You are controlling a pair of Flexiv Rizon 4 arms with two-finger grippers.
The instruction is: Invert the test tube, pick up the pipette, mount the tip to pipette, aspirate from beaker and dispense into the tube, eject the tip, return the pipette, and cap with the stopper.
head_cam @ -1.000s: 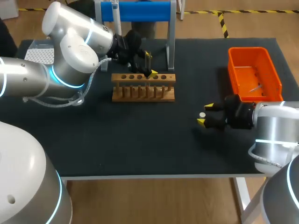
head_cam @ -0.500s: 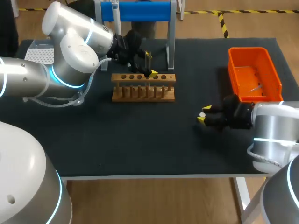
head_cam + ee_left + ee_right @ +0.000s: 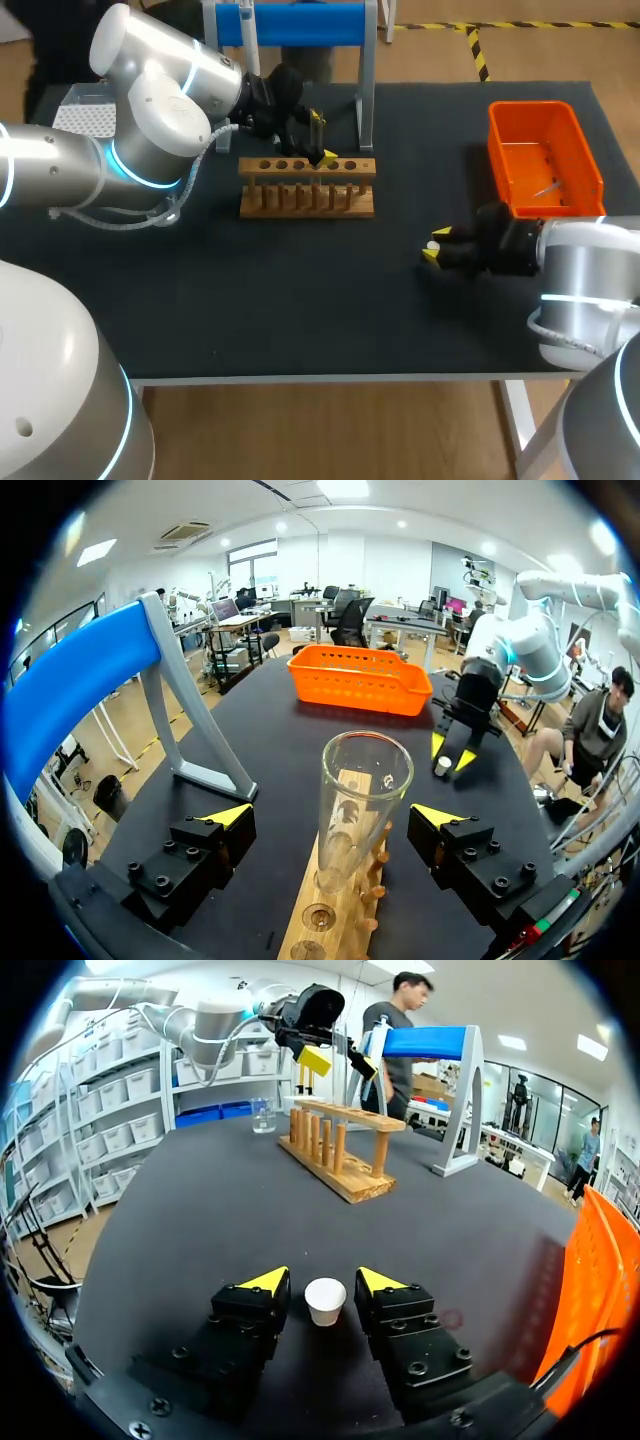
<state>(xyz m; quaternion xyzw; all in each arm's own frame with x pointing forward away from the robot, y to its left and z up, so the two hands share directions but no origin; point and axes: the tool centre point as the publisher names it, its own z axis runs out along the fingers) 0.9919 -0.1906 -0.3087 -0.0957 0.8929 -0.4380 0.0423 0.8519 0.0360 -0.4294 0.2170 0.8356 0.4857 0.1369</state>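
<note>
Stopper (image 3: 325,1302) stands between fingers of right end effector (image 3: 323,1280), narrowly parted, not touching.

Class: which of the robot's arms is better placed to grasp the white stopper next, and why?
Right: the right gripper has the stopper between its open fingers; the left gripper flanks the test tube over at the rack.

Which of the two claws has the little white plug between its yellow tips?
The right gripper, near the orange bin: the white stopper sits between its fingers. The left gripper stands around the test tube in the rack.
</note>
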